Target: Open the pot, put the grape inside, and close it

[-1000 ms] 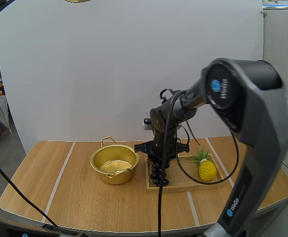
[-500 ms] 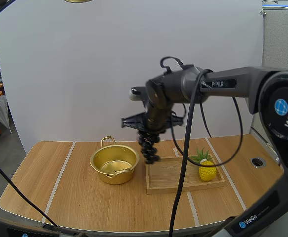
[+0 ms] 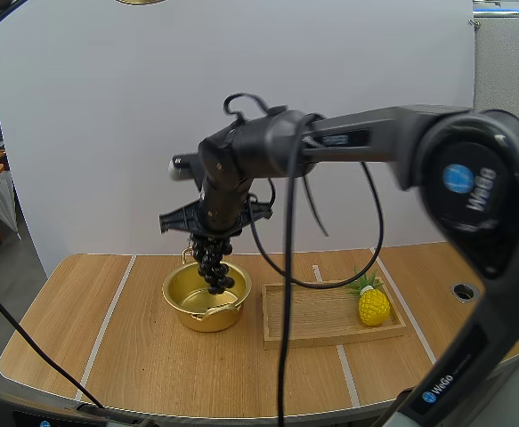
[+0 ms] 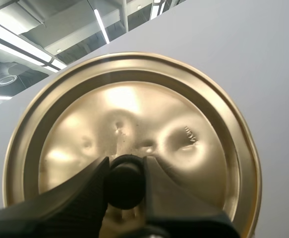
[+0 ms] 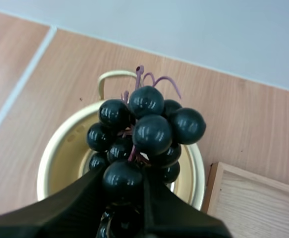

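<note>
An open gold pot (image 3: 204, 298) stands on the table left of the wooden tray (image 3: 330, 322). My right gripper (image 3: 210, 238) hangs above the pot, shut on a bunch of dark grapes (image 3: 214, 265) that dangles over the pot's mouth. From the right wrist the grapes (image 5: 143, 133) are pinched between my fingers (image 5: 82, 196) directly above the pot (image 5: 55, 153). My left gripper (image 4: 125, 181) is shut on the black knob (image 4: 124, 182) of the gold lid (image 4: 134, 129), held up high. The lid's edge (image 3: 141, 2) peeks in at the top of the high view.
A yellow toy pineapple (image 3: 372, 302) stands on the tray's right end. Bare wooden table (image 3: 81, 320) lies left of the pot and in front of it. A round hole (image 3: 463, 291) sits near the table's right edge.
My right arm has lifted the grapes off the tray and swung them left, from above the tray to over the pot. The pot and pineapple have stayed put.
</note>
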You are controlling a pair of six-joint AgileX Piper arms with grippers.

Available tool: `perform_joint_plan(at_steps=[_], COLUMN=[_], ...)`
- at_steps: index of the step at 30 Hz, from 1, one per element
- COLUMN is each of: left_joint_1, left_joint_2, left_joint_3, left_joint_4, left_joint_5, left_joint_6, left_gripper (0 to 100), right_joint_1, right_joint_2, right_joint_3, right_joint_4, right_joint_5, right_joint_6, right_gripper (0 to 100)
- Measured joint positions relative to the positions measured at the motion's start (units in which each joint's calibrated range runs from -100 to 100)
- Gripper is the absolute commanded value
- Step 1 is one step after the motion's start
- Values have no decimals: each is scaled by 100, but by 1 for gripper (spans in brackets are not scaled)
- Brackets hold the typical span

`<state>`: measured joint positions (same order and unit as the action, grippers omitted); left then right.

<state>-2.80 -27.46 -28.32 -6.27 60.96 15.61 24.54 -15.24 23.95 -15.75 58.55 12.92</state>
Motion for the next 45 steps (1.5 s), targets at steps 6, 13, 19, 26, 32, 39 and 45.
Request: perform_joint_plan(at_steps=[6,13,19,26,32,39,45], left_joint_1=[0,0,0,0,0,0,0], left_joint_2=[0,0,0,0,0,0,0], left_joint_3=[0,0,0,0,0,0,0], left_joint_4=[0,0,0,0,0,0,0], left_joint_5=[0,0,0,0,0,0,0], left_joint_6=[0,0,0,0,0,0,0], left_gripper=[0,0,0,0,0,0,0], right_joint_1=[24,24,40,40,40,40,40], right_joint_2=[705,1964,2263,2263,2263,1975,1465], right_joint_3=[-106,-161,-184,-184,-184,-184,-184], right_joint_4=[0,0,13,35,35,35,35], right_joint_5=[0,-58,-378,-334,-166,-34,-13], right_joint_6=[0,0,-127,-229,-229,-239,-249], right_gripper=[0,0,14,100,100,100,100])
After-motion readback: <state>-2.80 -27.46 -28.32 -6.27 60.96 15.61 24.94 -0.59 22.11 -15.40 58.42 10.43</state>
